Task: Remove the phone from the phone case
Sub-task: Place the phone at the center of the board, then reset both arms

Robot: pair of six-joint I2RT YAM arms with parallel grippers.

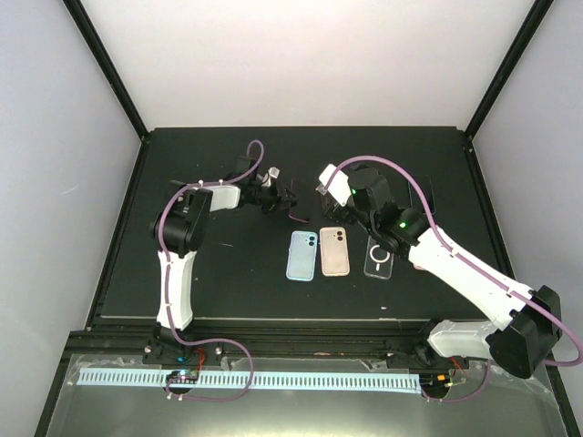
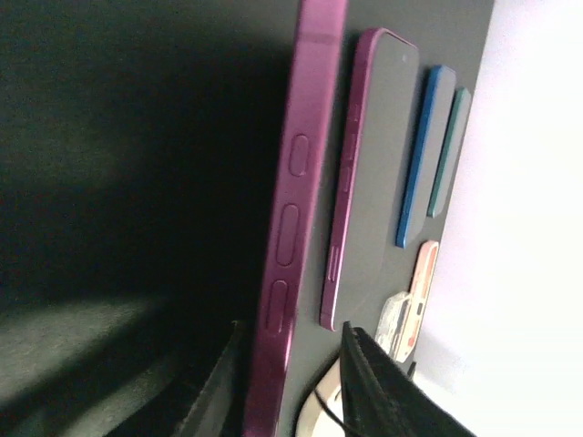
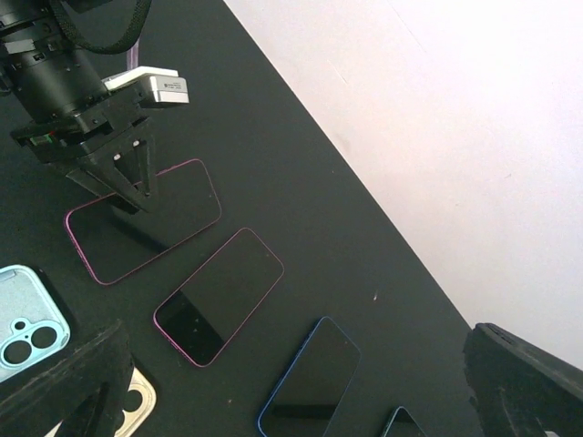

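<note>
A magenta phone [image 2: 290, 228] lies on the black mat; I cannot tell whether it is in a case. My left gripper [image 2: 293, 382] straddles its edge, one finger against it and the other finger [image 2: 392, 391] a little apart. In the right wrist view the left gripper [image 3: 130, 182] stands over this phone [image 3: 137, 223]. My right gripper [image 3: 291, 401] is open wide and empty above the mat. In the top view the left gripper [image 1: 291, 202] and the right gripper [image 1: 339, 208] are close together at mid-table.
A second magenta phone [image 3: 219, 296], a blue phone [image 3: 310, 378] and a teal phone [image 3: 401, 423] lie in a row. A light blue case [image 1: 301, 255], a beige case [image 1: 334, 252] and a clear case [image 1: 379, 258] lie nearer the arms.
</note>
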